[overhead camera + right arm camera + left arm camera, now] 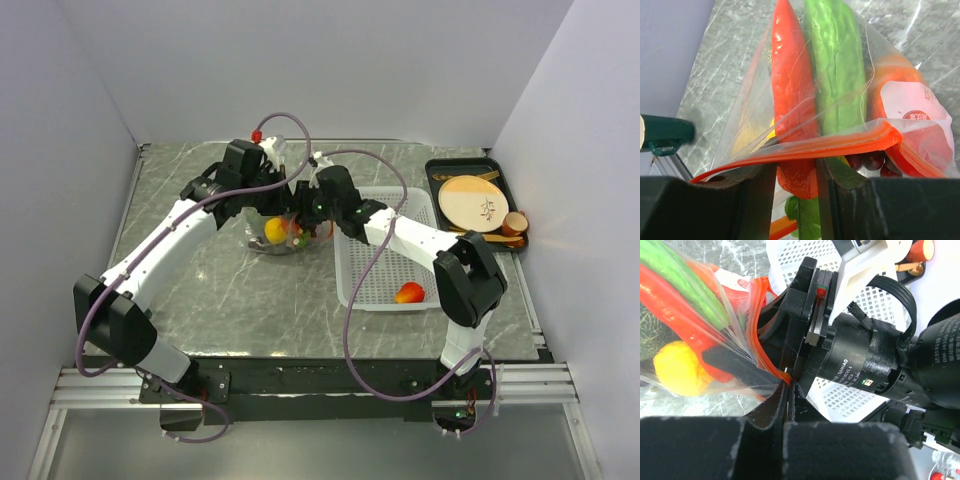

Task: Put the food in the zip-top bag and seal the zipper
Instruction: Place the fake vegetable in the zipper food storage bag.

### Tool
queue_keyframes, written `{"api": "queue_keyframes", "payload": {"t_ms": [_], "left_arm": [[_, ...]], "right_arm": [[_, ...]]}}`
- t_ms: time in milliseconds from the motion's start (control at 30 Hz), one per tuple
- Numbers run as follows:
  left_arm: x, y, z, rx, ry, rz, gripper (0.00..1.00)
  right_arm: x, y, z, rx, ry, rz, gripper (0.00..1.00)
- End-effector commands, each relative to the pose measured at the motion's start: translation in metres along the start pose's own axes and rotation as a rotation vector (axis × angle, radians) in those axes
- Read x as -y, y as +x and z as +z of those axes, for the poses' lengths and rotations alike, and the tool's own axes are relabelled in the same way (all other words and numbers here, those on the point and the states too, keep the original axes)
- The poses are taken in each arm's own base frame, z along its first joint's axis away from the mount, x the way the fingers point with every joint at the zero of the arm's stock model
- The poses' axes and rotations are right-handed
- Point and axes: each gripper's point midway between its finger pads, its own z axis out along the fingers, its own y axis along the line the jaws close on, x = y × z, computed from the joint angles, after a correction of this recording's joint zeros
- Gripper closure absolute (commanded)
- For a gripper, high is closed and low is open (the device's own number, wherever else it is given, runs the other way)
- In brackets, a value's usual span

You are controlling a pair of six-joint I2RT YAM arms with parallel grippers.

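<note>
Top external view: both arms reach in to the bag, which stands on the surface just left of the basket, with its mouth lifted between the two wrists. Holding it up this way keeps the food at the bottom and the mouth stretched out.

From the left wrist, the left fingers are closed almost completely, pinching the end of the zipper where the strip runs down into them. That pinch looks like an anchor, so the strip stays taut.

From the right wrist, the right fingers stand a little apart and the zipper lies across their tips. I cannot tell whether they squeeze it or only straddle it. Straddling would suit a run along the strip to press it shut.

A red piece, a green piece, a yellow piece and grapes sit inside the bag, the long ones upright and close under the mouth. They may get in the way of closing it.

One orange-red piece lies in the basket, well apart from the bag. If it counts as food, sealing now would leave it out.
</note>
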Motion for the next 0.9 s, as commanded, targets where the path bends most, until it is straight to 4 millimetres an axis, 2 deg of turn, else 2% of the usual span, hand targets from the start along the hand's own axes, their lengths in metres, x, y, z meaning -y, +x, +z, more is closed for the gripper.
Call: {"api": "queue_keyframes", "payload": {"t_ms": [0, 67, 100, 167, 300, 600, 767, 867], "left_arm": [[0.078, -0.024, -0.042, 0.111, 0.275, 0.01, 0.99], [0.072, -0.036, -0.049, 0.177, 0.228, 0.002, 0.99], [0.068, -0.039, -0.051, 0.196, 0.198, -0.003, 0.99], [0.057, -0.052, -0.055, 0.258, 0.125, -0.017, 0.99], [0.041, -0.06, -0.055, 0.29, 0.05, -0.043, 0.99], [0.023, -0.057, -0.054, 0.3, -0.007, -0.093, 0.99], [0.023, -0.059, -0.058, 0.314, 0.002, -0.085, 0.99], [0.022, -0.059, -0.058, 0.313, 0.004, -0.087, 0.99]], "right_arm": [[-0.006, -0.014, 0.008, 0.054, -0.002, -0.027, 0.56], [-0.005, -0.015, 0.004, 0.068, 0.001, -0.018, 0.46], [-0.004, -0.016, -0.004, 0.083, 0.009, -0.017, 0.37], [0.003, -0.022, -0.013, 0.112, 0.039, -0.015, 0.36], [0.011, -0.032, -0.034, 0.149, 0.051, -0.006, 0.31], [0.013, -0.058, -0.07, 0.221, 0.048, 0.006, 0.21], [0.035, -0.07, -0.087, 0.242, 0.097, 0.026, 0.2], [0.054, -0.065, -0.093, 0.206, 0.13, 0.041, 0.2]]}}
